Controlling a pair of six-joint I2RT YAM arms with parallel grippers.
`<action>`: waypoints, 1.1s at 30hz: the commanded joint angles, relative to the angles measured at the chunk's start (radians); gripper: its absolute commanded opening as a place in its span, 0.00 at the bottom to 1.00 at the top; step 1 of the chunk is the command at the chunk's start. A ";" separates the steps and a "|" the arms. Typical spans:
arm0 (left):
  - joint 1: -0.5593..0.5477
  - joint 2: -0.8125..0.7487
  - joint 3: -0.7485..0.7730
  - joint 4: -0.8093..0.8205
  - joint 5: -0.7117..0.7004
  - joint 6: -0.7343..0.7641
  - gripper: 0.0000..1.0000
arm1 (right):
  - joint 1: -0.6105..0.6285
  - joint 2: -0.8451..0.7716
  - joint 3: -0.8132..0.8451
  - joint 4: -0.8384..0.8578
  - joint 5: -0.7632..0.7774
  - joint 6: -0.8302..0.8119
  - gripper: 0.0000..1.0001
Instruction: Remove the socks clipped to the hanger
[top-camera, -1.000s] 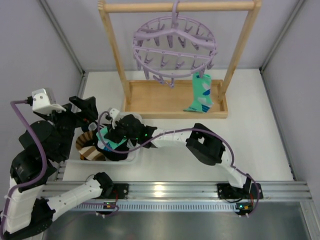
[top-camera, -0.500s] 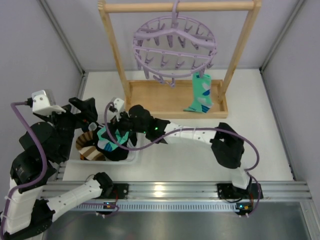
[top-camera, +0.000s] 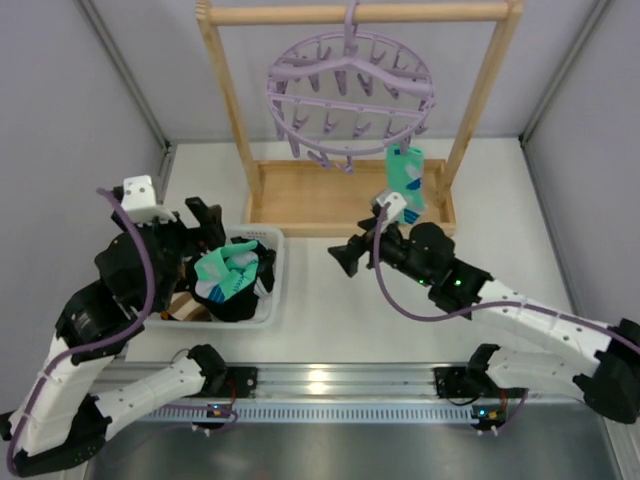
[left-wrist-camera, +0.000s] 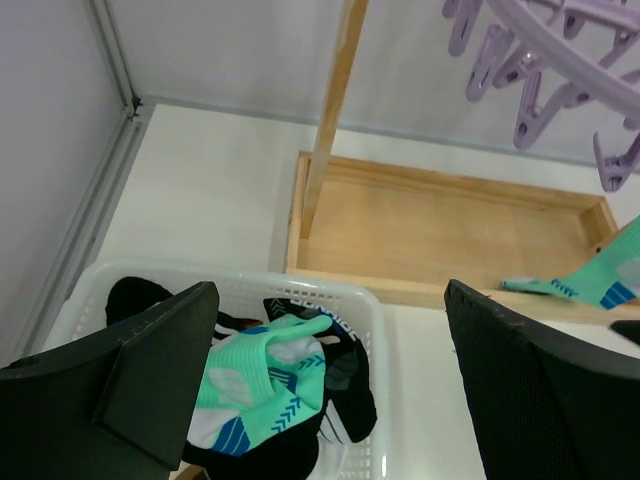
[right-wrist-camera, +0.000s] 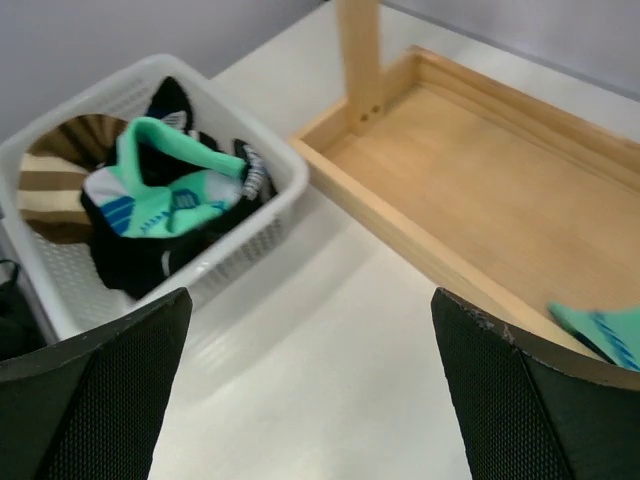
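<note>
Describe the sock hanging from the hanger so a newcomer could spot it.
A wooden rack stands at the table's back, a round lavender hanger on its top bar. From the ring's right side hangs a mint-teal sock with blue and white marks. It alone hangs; the other socks lie in the white basket.

Left hand spread wide over white basket of socks

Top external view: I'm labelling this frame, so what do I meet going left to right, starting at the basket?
white basket → right hand → mint sock hanging from a clip → rack's right post
</note>
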 joint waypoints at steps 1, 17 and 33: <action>0.002 0.037 -0.036 0.032 0.058 0.001 0.98 | -0.109 -0.179 -0.064 -0.142 0.061 -0.019 0.99; 0.002 0.043 -0.076 0.035 0.149 0.012 0.98 | -0.764 -0.058 -0.019 -0.024 -0.593 -0.128 0.99; 0.002 0.068 -0.078 0.037 0.230 0.020 0.98 | -0.783 0.222 -0.014 0.266 -0.840 -0.162 0.10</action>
